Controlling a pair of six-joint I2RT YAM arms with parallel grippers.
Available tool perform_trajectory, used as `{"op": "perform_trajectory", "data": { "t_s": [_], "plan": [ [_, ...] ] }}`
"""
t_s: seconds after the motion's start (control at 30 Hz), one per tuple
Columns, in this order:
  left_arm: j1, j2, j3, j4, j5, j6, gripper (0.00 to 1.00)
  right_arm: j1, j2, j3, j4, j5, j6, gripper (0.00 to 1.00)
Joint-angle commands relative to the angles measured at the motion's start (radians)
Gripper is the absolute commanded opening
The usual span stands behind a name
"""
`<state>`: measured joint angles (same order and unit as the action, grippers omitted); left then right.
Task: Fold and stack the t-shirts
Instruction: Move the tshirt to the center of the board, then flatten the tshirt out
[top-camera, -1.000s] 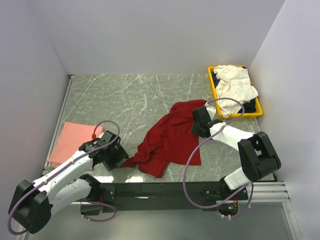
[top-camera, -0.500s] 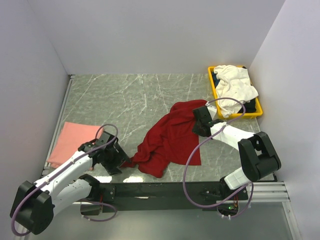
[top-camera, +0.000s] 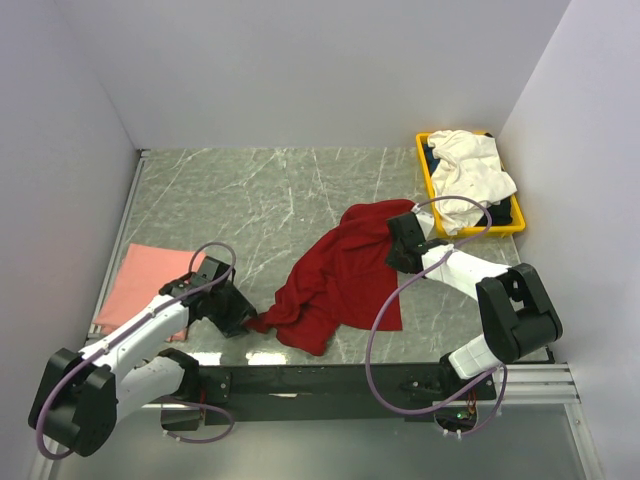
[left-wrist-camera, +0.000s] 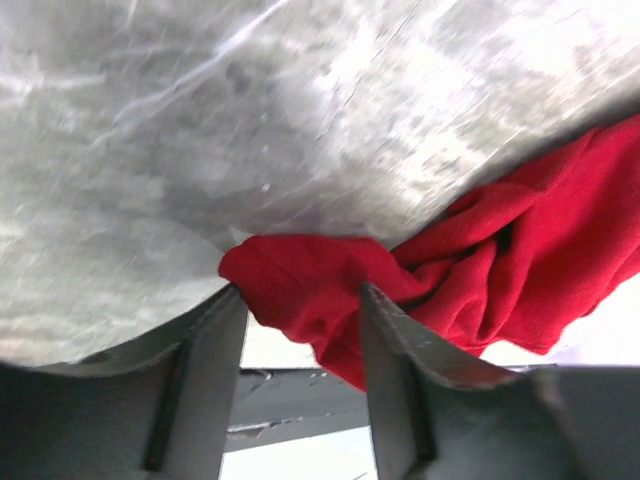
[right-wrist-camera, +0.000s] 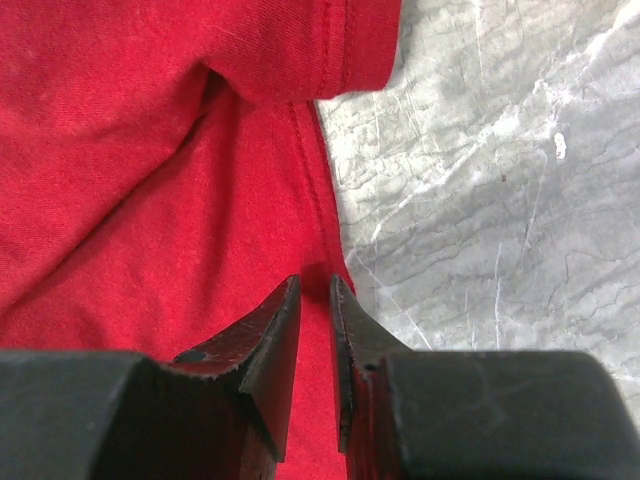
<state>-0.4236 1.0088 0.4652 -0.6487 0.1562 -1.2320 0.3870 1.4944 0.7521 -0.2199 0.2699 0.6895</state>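
Note:
The dark red t-shirt lies crumpled on the marble table's middle. My left gripper is at its lower-left corner. In the left wrist view that gripper stands open with the dark red t-shirt's corner lying between the fingers. My right gripper is at the shirt's right edge. In the right wrist view its jaws are nearly together, pinching the dark red t-shirt beside the hem. A salmon-pink t-shirt lies flat at the left. A white t-shirt is heaped in the bin.
The yellow bin stands at the back right against the right wall, with dark cloth under the white shirt. White walls close in the table on three sides. Bare marble stretches behind the red shirt.
My left gripper has slid right onto the red shirt's corner and its jaws have narrowed. The right jaws have closed in on the shirt's edge. The shirts have not moved.

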Motion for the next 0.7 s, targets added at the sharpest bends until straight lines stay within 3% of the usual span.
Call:
{"op": "perform_trajectory", "data": {
  "t_s": [0.0,0.37,0.67],
  "plan": [
    [0.008,0.004,-0.003,0.072,-0.026,0.003,0.51,-0.008,-0.017,-0.002,0.033,0.009,-0.005,0.25],
    [0.049,0.013,0.069,0.051,-0.153,0.060,0.03,-0.017,-0.039,0.007,0.030,-0.026,-0.013,0.00],
    [0.117,-0.030,0.225,-0.029,-0.299,0.135,0.01,-0.079,-0.233,0.039,-0.048,-0.070,-0.048,0.00]
  ]
}}
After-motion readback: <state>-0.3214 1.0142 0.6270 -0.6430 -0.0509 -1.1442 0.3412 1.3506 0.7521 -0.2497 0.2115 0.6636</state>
